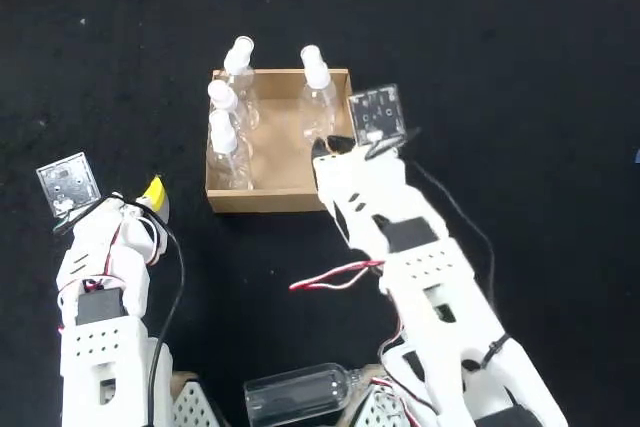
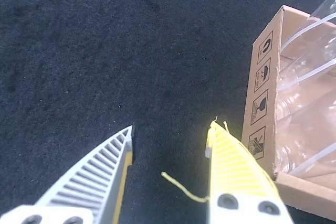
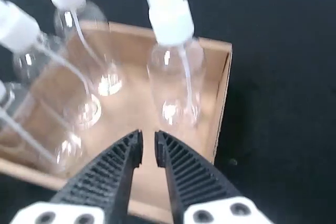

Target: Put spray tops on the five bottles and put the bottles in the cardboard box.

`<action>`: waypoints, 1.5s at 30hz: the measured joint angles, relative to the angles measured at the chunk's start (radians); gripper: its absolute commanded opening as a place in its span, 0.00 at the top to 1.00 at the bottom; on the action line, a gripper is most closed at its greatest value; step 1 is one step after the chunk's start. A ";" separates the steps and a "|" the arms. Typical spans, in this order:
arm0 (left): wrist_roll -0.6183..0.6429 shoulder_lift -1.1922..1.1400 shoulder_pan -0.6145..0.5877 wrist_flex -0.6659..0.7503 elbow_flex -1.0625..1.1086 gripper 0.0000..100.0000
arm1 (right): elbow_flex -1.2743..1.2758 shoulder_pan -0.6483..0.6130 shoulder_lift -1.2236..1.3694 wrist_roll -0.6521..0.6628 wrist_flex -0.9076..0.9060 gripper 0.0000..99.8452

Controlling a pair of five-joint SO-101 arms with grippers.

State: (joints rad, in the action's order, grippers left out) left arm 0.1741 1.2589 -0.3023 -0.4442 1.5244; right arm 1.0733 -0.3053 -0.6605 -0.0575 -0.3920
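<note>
One bottle (image 1: pixel 300 394) lies seemingly untopped at the near edge of the table (image 1: pixel 520 97), four topped bottles (image 1: pixel 318 97) already in the cardboard box (image 1: pixel 265 200); right gripper (image 3: pixel 148 142) nearly closed, left gripper (image 2: pixel 171 129) part open, both empty

The worktop (image 1: pixel 520 67) wears black cloth, matt and faintly fuzzy. The cardboard box (image 1: pixel 270 199) is brown card, dull. In it the bottles (image 1: pixel 318 107) are clear, glossy plastic under smooth white plastic spray tops (image 1: pixel 314 65). The left gripper (image 2: pixel 171 129) has ribbed plastic jaws, white and yellow; the right gripper (image 3: pixel 148 137) ribbed matt black ones.
</note>
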 measured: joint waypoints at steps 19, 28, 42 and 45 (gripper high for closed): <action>-0.003 0.000 0.000 0.000 0.000 0.79 | -0.597 0.212 0.235 0.160 -0.953 0.87; -0.157 0.000 0.018 -0.167 -0.069 0.79 | -0.575 0.516 0.233 0.456 -1.151 0.88; -0.718 0.008 0.341 -1.048 -0.667 0.78 | -0.459 0.928 0.233 0.736 -1.154 0.81; -0.735 -0.006 0.431 -1.131 -0.707 0.73 | -0.431 0.934 0.233 0.738 -1.152 0.75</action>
State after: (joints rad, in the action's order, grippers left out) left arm -0.5608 1.2528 0.1289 -1.5750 0.8170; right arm 0.6421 0.6291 -0.4273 0.6805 -1.5443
